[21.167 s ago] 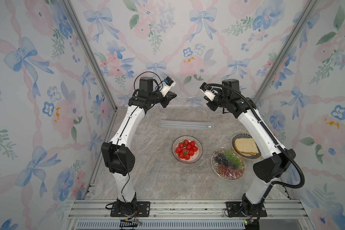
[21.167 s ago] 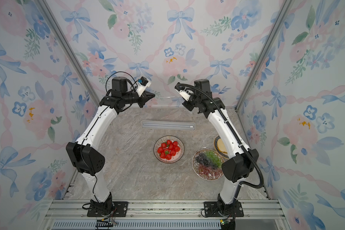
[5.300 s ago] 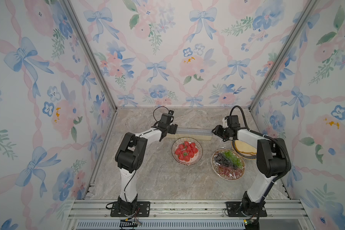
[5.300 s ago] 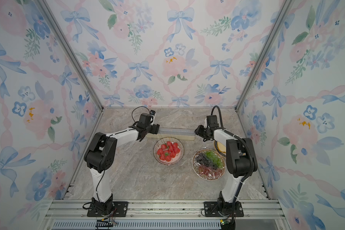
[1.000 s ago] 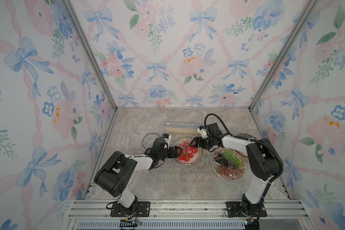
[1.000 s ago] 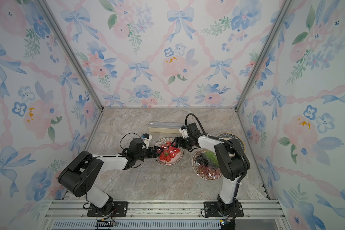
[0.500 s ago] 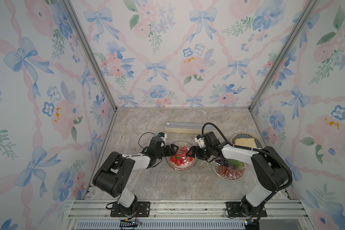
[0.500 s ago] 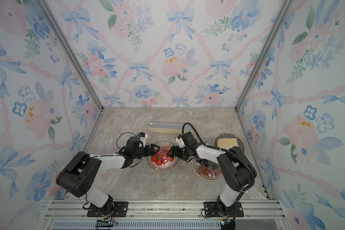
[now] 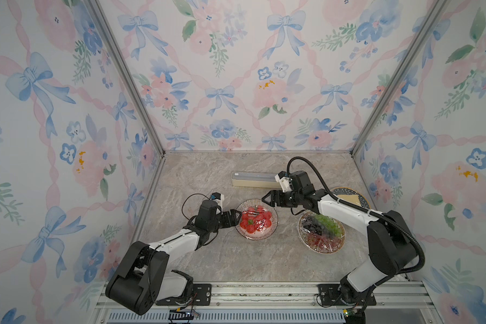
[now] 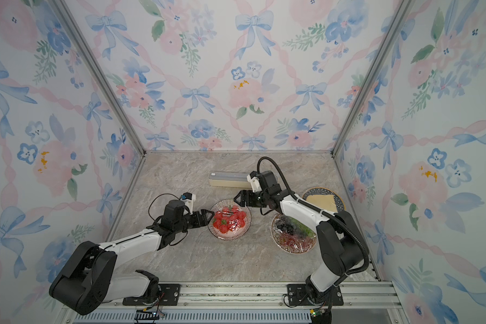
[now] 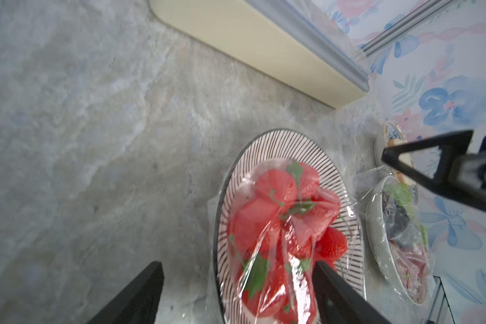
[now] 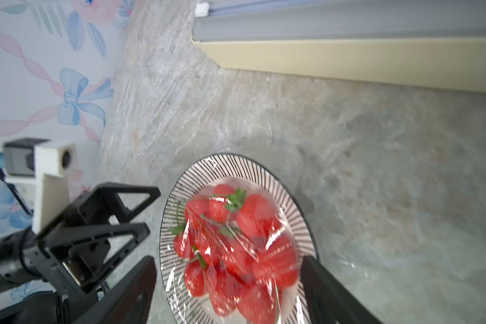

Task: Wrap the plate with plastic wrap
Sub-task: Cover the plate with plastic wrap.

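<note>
The plate (image 9: 274, 224) (image 10: 220, 234) is round and striped, and it holds red strawberries. Clear, crinkled plastic wrap (image 9: 257, 221) (image 11: 267, 252) (image 12: 236, 246) lies over the berries and rim. In both top views my left gripper (image 9: 237, 216) (image 10: 208, 216) is open at the plate's left rim. In the left wrist view the left gripper (image 11: 237, 265) has one finger beside the plate and one over it. My right gripper (image 9: 266, 199) (image 10: 237, 199) (image 12: 227, 259) hovers open at the plate's back right rim. Neither holds anything.
The long cream wrap box (image 9: 254, 179) (image 11: 264, 47) (image 12: 348, 61) lies behind the plate. A film-covered plate of grapes and greens (image 9: 321, 231) sits to the right, under the right forearm. A plate with bread (image 9: 348, 196) stands at the far right.
The strawberry plate slid a little toward the front left. The right gripper dipped to the plate and has drawn back toward the box. The left gripper is now at the left rim.
</note>
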